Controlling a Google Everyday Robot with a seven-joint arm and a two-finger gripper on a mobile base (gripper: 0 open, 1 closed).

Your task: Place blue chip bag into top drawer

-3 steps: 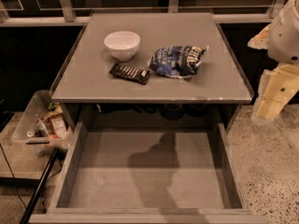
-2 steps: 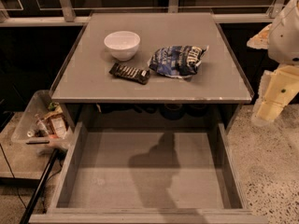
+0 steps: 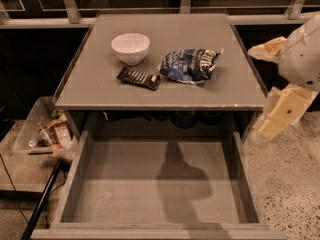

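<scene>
Blue chip bag point(image 3: 190, 65) lies on counter point(image 3: 95, 86); top drawer point(image 3: 125, 199) open below.
Gripper point(image 3: 276, 81) right of counter, jaws wide, empty.

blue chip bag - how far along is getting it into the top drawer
Done: the top drawer stands pulled open. In hand: nothing; the gripper hangs off the right edge of the table, apart from the blue chip bag. Left: grasp the bag, which lies on the tabletop beside the snack bar, and set it in the drawer.
</scene>
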